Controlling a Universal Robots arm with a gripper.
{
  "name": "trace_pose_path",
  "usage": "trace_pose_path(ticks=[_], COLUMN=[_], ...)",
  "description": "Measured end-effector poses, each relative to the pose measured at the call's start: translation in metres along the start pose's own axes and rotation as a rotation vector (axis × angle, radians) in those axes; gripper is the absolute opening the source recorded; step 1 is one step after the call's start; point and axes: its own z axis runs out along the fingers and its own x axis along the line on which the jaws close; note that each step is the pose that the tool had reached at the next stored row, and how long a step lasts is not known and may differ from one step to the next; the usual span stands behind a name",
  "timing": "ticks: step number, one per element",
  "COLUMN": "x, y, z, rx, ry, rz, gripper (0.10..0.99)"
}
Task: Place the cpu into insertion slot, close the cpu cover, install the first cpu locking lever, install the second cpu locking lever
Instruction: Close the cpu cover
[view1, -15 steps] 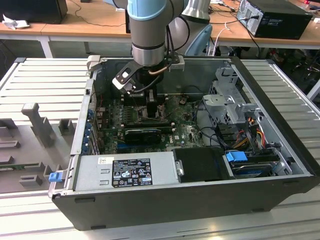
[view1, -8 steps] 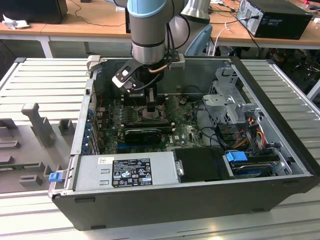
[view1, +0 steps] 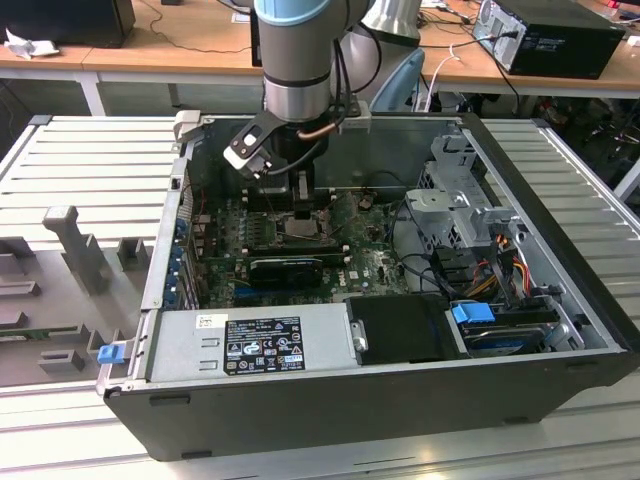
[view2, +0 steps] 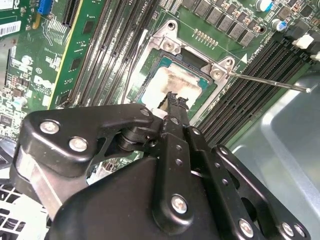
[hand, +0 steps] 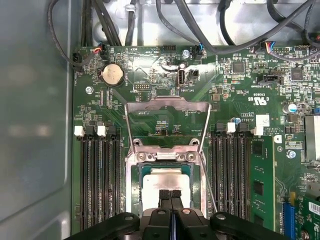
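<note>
The motherboard (hand: 100, 107) is shown green, the cpu (hand: 165, 180) pale silver-grey, the cpu cover (hand: 150, 106) dull silver, the gripper (hand: 170, 194) black.

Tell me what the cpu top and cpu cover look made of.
cpu: looks like metal, matte pale silver-grey top, with a dull smeared patch, possibly residue. cpu cover: seemingly thin sheet metal, dull silver, narrow bent rails with faint sheen.

The arm (view1: 297, 60) is a silver-grey metal cylinder with a pale blue joint band and a copper-coloured cable (view1: 319, 126) at its wrist, ending in a matt black gripper (hand: 170, 196) whose linked bars carry bright silver screw heads (view2: 179, 203).
</note>
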Motion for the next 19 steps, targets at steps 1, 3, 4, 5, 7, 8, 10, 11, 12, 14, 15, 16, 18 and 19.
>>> trace_pose_path(ticks=[1,3,4,5,7,8,10,11,12,14,15,16,18,19], x=[0.0,0.0,-0.0002,-0.0011,-0.0021,-0.0021,-0.0022,-0.0021,-0.002,-0.002,-0.002,-0.002,-0.002,-0.002], y=[0.0,0.0011,0.0029,0.005,0.0085,0.0086,0.0086,0.0087,0.0088,0.0088,0.0089,0.0088,0.0089,0.0088], z=[-0.0002,-0.0002,-0.0002,0.0,0.0003,0.0003,-0.0008,-0.0016,-0.0023,-0.0028,-0.0029,-0.003,-0.0032,-0.0033], rx=[0.0,0.001,0.001,0.002,0.005,0.005,0.005,0.005,0.005,0.005,0.005,0.005,0.005,0.005], ry=[0.0001,-0.0001,-0.0002,0.0007,0.0022,0.0022,0.002,0.0021,0.0023,0.0026,0.0026,0.0024,0.0023,0.0022], rz=[0.0,0.0,0.0,0.0,0.0,0.0,0.0,0.0,0.0,0.0,0.0,0.0,0.0,0.0], gripper=[0.106,0.106,0.106,0.106,0.106,0.106,0.106,0.106,0.106,0.106,0.106,0.106,0.106,0.106])
